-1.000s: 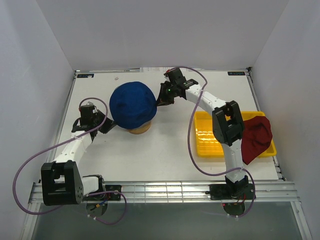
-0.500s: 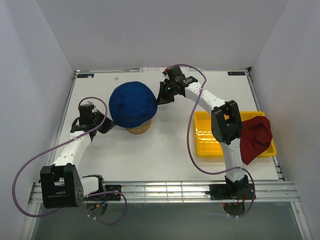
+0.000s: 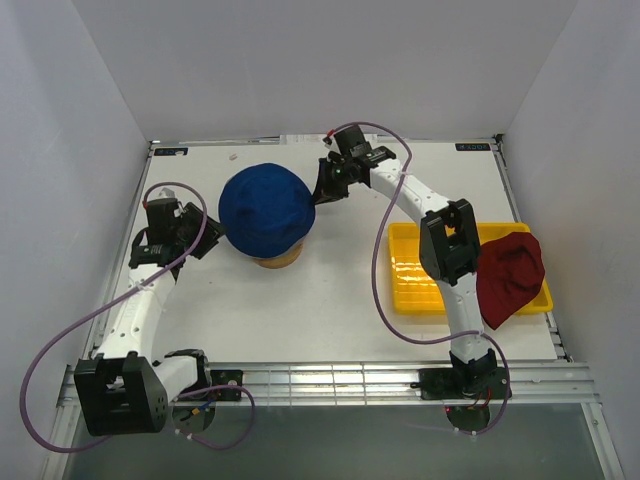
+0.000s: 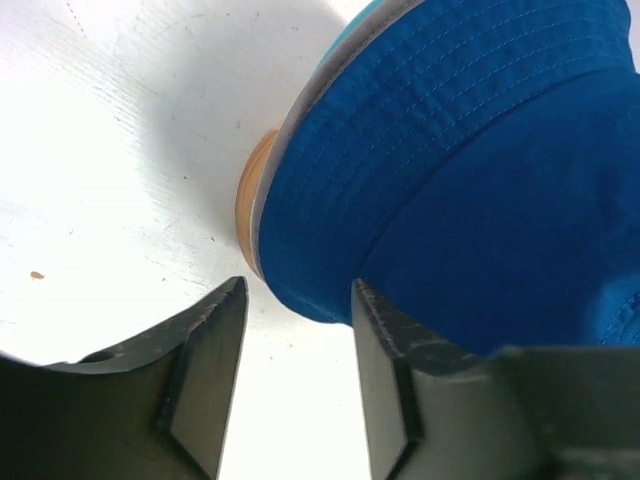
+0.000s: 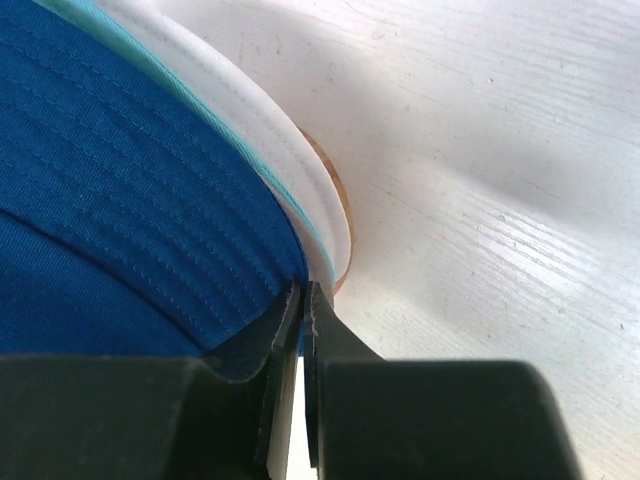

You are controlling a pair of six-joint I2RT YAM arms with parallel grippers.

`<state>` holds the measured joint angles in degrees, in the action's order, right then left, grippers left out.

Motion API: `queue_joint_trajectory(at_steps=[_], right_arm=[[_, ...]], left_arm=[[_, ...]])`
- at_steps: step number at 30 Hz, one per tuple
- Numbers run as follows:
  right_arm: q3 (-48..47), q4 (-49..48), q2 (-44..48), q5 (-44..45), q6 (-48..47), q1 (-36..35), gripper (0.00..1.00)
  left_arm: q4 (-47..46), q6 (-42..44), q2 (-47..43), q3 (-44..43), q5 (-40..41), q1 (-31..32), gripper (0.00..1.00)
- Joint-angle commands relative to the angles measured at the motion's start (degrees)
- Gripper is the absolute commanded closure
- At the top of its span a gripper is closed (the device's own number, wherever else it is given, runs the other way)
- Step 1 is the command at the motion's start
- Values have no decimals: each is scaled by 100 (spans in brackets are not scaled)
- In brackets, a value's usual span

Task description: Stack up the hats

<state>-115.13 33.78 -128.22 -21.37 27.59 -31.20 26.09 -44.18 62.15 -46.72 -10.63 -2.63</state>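
A royal blue hat [image 3: 266, 210] sits on top of the round wooden stand [image 3: 277, 261], left of the table's middle. Teal [image 4: 345, 45] and white [image 5: 250, 105] brims show under its edge. My left gripper [image 3: 205, 240] stands open just left of the blue brim [image 4: 400, 150], with nothing between its fingers [image 4: 215, 380]. My right gripper [image 3: 322, 190] is at the hat's far right side, shut on the edge of the blue brim [image 5: 120, 180]. A dark red hat [image 3: 510, 275] hangs over the right end of the yellow tray.
The yellow tray [image 3: 415, 272] lies at the right, beside the right arm's upper link. White walls close in the table on three sides. A purple cable loops from each arm.
My left gripper has opened, let go of the blue brim and pulled back a little to the left. The right gripper stays shut on the brim and has edged slightly farther back.
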Motion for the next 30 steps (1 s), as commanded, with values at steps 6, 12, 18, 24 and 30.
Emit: queue_joint_trajectory(at_steps=[6,12,18,24,30], right_arm=[[-720,-108,-361,-702,-316,246,92],[-765,-354,-449,-1089,-369,325,92],[-695,-556,-502,-1274,-334,334,92],[-739,-636,-555,-1379,-255,352,92],[-730,-671,-590,-1423,-219,369,92]], left_arm=[[-446,50,455,-970,115,-97,37],[-850,50,1228,-1497,-343,-457,37],[-1413,6,1976,-1718,-1229,-624,39],[-2054,-178,2249,-1438,-1810,-633,39],[-2732,-442,2240,-1050,-2135,-651,39]])
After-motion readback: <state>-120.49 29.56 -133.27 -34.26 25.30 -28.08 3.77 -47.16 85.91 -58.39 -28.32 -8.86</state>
